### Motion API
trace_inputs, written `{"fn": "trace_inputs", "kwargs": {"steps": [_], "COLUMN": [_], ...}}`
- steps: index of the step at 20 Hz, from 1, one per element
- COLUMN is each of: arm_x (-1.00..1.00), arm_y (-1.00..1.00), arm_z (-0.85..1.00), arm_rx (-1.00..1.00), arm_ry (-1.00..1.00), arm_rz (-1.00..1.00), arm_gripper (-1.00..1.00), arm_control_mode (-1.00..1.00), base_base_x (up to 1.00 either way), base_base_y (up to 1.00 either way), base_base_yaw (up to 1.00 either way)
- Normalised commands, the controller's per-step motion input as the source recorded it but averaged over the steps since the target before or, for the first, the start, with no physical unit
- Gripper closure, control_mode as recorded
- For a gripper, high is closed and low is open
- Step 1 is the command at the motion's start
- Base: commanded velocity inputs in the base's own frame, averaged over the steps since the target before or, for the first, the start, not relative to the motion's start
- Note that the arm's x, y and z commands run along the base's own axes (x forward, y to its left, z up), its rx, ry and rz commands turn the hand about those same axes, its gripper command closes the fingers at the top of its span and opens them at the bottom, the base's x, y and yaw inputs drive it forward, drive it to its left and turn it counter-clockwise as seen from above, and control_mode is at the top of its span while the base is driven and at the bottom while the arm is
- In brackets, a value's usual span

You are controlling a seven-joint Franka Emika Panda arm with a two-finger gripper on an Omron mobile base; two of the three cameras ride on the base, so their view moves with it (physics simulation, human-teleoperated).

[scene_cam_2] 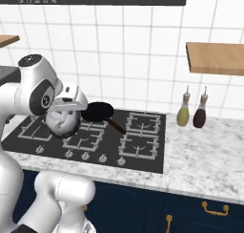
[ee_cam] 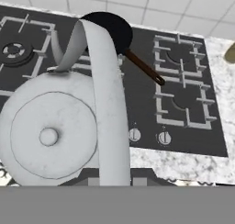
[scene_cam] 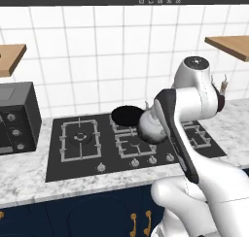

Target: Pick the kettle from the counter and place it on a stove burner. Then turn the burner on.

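The hand view shows the kettle's (ee_cam: 50, 136) round lid, knob and broad arched handle close up. In both base views the rounded silver-grey kettle (scene_cam: 151, 126) hangs above the middle burners of the black cooktop (scene_cam: 73, 165), beside the black frying pan (scene_cam_2: 96, 111). The gripper pinches the handle. Two bottles (scene_cam_2: 183, 113) stand on the veined marble counter (scene_cam_2: 209, 151) to the right.

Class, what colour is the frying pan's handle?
Brown: the frying pan is black with a brown handle, clearest in the hand view.

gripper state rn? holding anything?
Gripper: shut on the kettle by its handle, carried above the cooktop.
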Motion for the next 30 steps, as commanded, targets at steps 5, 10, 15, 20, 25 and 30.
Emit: {"fn": "trace_inputs", "kwargs": {"steps": [5,10,15,20,25,30], "arm_x": [0.48,0.53,0.45,0.56,0.74,0.57], "arm_y": [0.2,0.51,0.66,0.64,0.42,0.42], "arm_z": [-0.27,-0.29,-0.28,-0.24,-0.19,-0.2], "arm_rx": [0.0,0.0,0.0,0.0,0.0,0.0], "arm_ry": [0.09,0.09,0.04,0.0,0.05,0.13], "arm_rz": [0.14,0.05,0.02,0.0,0.01,0.0], "arm_gripper": [1.0,1.0,1.0,1.0,1.0,1.0], "arm_control_mode": [-1.0,-1.0,-1.0,-1.0,-1.0,-1.0], "base_base_x": [0.0,0.0,0.0,0.0,0.0,0.0], "base_base_y": [0.0,0.0,0.0,0.0,0.0,0.0], "base_base_yaw": [0.0,0.0,0.0,0.0,0.0,0.0]}}
